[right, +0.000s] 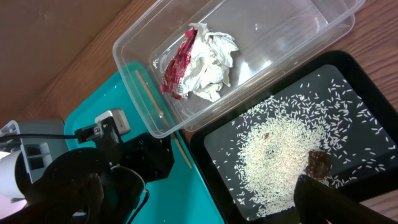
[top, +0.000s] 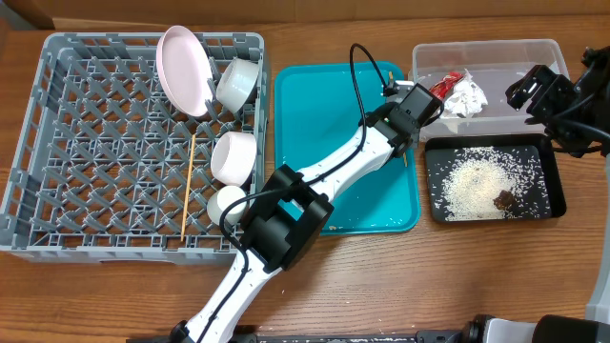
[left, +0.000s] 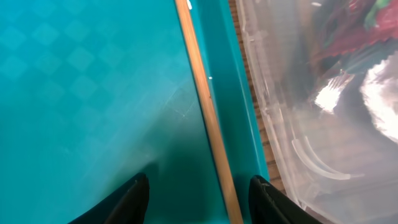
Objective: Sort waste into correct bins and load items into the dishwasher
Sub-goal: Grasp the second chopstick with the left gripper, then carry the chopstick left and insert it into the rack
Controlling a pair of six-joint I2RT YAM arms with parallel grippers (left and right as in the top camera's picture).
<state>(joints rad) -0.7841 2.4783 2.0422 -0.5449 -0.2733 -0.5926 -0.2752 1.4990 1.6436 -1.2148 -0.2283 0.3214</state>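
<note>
Overhead, left arm (top: 334,171) extended, claw (left: 199,185) straddling chopstick (left: 205,106).

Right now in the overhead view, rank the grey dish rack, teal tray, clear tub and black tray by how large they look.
1. grey dish rack, clearly the largest.
2. teal tray.
3. clear tub.
4. black tray.

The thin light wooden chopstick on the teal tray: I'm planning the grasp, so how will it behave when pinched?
The thin wooden chopstick looks straight and slim: probably stiff, very light. Lying beside the raised rim of the smooth teal plastic tray, it may roll or slide as the left gripper closes.
</note>
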